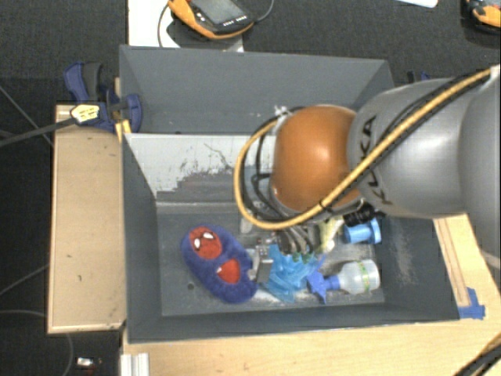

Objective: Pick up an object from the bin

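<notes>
On the silver arm (438, 155), beside its orange wrist cover (313, 159), black letters read KUKA. Under that cover the gripper (270, 258) sits low near the front of the bin (180, 210), and I cannot tell whether it is open or closed. A light-blue spiky toy (288, 279) lies just beneath it, between a blue plush slipper with red faces (213, 261) and a clear bottle (356, 276).

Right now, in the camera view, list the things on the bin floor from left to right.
Dark blue plush slipper with red patches → light blue spiky toy → clear plastic bottle. The small blue cylinder sits above the bottle, so it is left out.
</notes>
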Robot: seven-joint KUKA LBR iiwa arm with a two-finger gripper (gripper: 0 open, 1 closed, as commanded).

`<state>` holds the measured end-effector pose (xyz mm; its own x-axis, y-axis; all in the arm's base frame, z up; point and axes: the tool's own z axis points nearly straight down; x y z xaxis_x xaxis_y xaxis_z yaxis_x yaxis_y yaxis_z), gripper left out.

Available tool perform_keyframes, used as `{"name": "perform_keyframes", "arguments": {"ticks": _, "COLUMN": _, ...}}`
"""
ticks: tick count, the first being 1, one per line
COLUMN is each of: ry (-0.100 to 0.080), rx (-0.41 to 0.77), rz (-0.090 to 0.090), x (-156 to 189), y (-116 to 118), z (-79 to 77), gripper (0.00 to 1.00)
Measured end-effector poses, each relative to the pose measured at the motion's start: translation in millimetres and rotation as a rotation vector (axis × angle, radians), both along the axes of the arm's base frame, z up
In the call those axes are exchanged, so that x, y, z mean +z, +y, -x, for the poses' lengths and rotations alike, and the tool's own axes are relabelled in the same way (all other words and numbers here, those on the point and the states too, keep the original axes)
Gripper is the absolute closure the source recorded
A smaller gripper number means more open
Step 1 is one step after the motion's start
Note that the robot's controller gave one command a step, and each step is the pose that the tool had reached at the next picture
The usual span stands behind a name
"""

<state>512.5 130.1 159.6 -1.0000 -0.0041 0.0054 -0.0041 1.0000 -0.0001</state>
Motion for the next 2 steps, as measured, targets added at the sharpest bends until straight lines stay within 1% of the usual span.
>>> {"name": "perform_keyframes", "arguments": {"ticks": 1, "ry": -0.007, "rx": -0.005, "rz": -0.001, "x": 3.5, "y": -0.6, "z": -2.0, "gripper": 0.00}}
{"name": "perform_keyframes", "arguments": {"ticks": 2, "ry": -0.011, "rx": 0.162, "rz": -0.002, "x": -32.2, "y": 20.5, "z": 12.8, "gripper": 0.00}}
